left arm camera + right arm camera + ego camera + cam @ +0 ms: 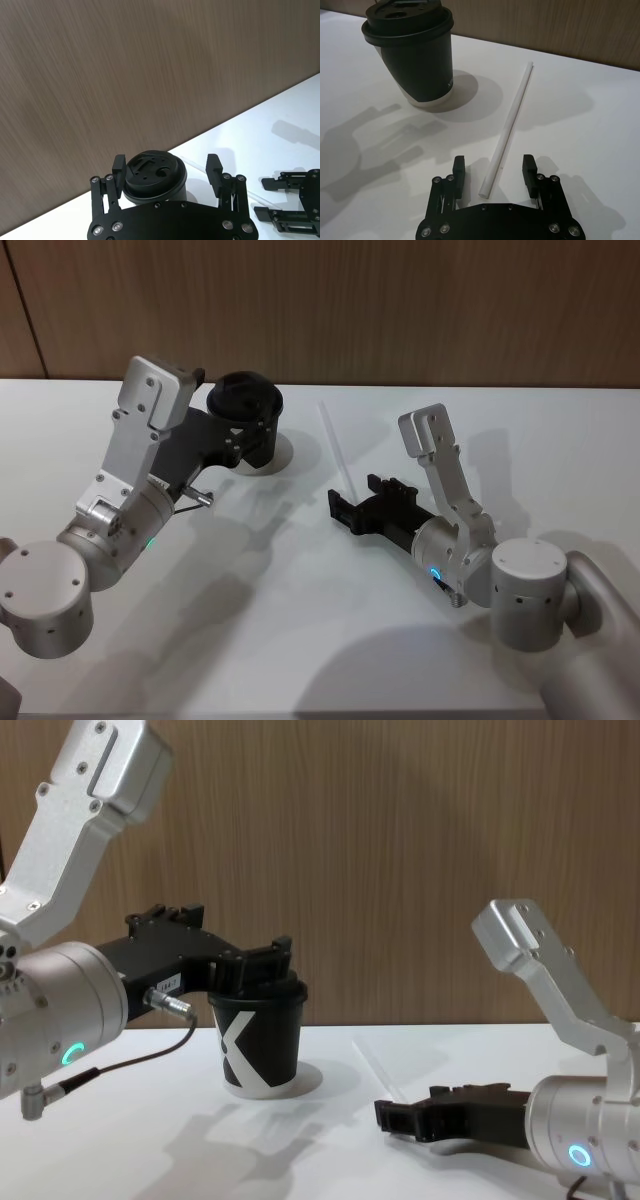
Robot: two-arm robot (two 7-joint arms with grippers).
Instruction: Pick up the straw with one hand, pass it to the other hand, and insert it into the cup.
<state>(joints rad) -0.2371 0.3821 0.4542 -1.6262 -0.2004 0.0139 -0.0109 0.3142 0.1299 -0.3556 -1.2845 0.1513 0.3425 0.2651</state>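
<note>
Brackets cup [420,65] lid with left gripper [166,165], fingers wide, gripping nothing; straddles straw [512,117] right of cup with right gripper [494,165] (fingers apart, clear of it).

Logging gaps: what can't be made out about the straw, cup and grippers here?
- Head view: the left gripper covers the side of the cup, hiding its mark; the right gripper hides the near end of the straw.
- Left wrist view: that gripper's own body cuts off the cup below its lid.
- Chest view: the straw is faint against the white table, its near end hidden by the right gripper.
</note>
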